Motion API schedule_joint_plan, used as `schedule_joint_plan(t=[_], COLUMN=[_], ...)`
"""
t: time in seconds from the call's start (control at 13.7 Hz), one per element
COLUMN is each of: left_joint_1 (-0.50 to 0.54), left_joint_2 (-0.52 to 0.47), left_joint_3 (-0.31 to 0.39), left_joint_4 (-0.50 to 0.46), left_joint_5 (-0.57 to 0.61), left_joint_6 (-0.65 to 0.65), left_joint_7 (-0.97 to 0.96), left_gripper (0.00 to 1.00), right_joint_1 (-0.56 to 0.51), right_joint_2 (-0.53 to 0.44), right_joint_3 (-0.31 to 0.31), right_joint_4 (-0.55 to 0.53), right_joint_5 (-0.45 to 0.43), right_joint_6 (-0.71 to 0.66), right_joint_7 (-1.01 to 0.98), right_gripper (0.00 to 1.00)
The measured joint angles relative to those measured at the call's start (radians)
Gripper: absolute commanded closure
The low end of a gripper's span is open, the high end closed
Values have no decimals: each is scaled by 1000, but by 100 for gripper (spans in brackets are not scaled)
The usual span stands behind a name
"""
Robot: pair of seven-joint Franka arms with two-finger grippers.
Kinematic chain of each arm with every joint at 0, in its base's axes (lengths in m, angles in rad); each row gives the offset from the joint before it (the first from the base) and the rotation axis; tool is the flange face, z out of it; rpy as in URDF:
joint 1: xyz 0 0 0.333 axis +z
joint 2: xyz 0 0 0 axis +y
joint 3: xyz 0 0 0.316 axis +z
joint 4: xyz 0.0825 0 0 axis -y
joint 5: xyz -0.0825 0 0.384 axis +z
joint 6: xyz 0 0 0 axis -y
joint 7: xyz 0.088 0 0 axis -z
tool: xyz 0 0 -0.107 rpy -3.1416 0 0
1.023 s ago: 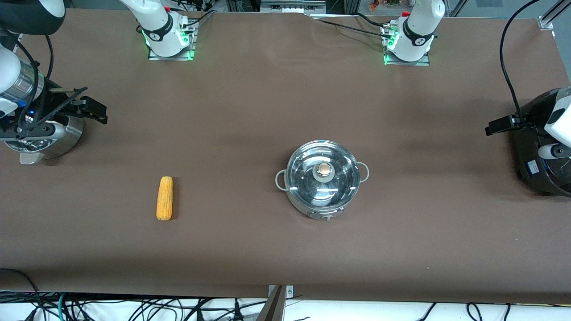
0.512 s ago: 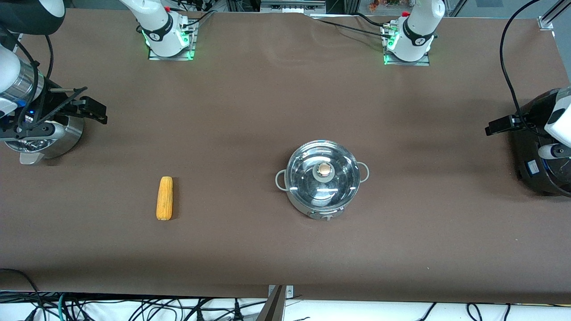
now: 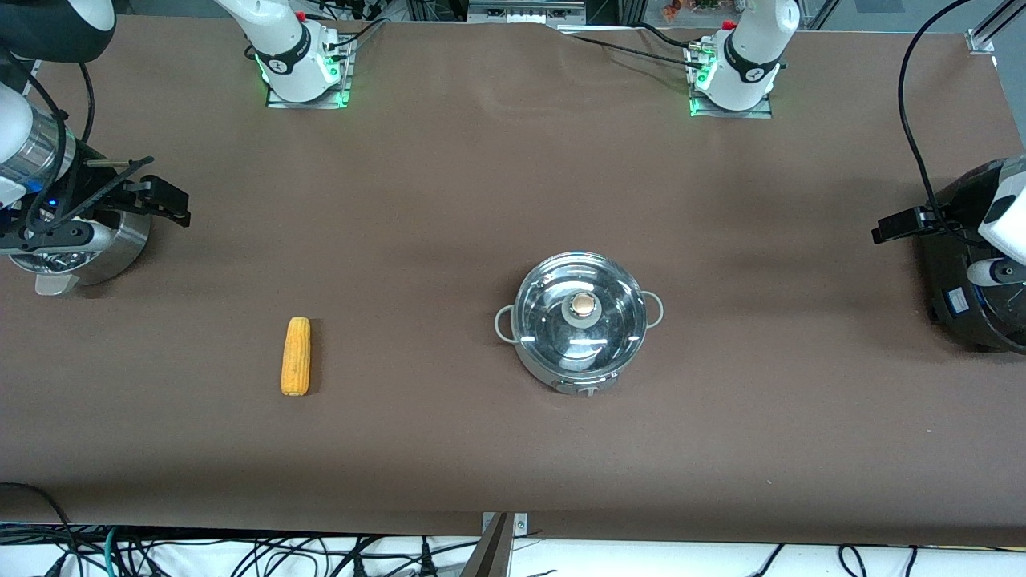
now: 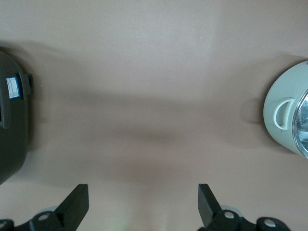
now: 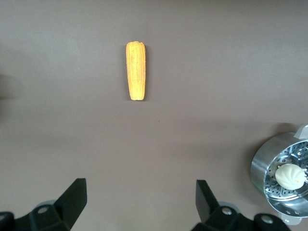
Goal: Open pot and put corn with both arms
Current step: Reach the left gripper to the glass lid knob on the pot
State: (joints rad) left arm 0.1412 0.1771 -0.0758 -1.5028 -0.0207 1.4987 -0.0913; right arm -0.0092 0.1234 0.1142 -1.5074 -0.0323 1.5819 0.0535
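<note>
The shiny steel pot [image 3: 579, 332] stands mid-table with its glass lid [image 3: 553, 308] and round knob [image 3: 583, 305] on it; its edge and one loop handle show in the left wrist view as the pot [image 4: 284, 115]. The yellow corn [image 3: 296, 356] lies flat on the brown table [image 3: 449, 200], toward the right arm's end, and shows as the corn [image 5: 135, 70] in the right wrist view. My right gripper [image 5: 139, 197] is open and empty, up by the steamer pot. My left gripper [image 4: 143, 202] is open and empty, over bare table beside the black cooker.
A perforated steel steamer pot [image 3: 88, 248] holding a white bun [image 5: 290, 174] stands at the right arm's end. A big black cooker [image 3: 974, 264] stands at the left arm's end, also seen as the cooker [image 4: 12, 125]. Cables hang along the table's near edge.
The right arm's hand has shifted very slightly over the steamer pot. The left arm, the pot and the corn have not moved.
</note>
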Motion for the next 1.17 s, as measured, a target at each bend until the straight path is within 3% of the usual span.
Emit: schedule_joint_plan(t=[0.51,0.66,0.95,1.17], left_joint_1=[-69,-112,-201,-238], left_joint_2=[36,84,232,299], left_joint_3=[-4,-5,-6,-6], left_joint_4=[37,65,216,272], left_joint_5=[0,0,-2,-89], left_joint_6=[6,17,36,84], left_joint_7=[-108,-134,-261,-298], left_gripper=[0,0,0,0], right_joint_1=[0,0,0,0], right_joint_2=[0,0,0,1], right_joint_3=[0,0,0,0], right_joint_4=[4,4,5,5], right_joint_5=[-2,-3,-4,-5], right_joint_6=[8,9,13,19], right_joint_7=[0,0,0,0], right_gripper=[0,0,0,0])
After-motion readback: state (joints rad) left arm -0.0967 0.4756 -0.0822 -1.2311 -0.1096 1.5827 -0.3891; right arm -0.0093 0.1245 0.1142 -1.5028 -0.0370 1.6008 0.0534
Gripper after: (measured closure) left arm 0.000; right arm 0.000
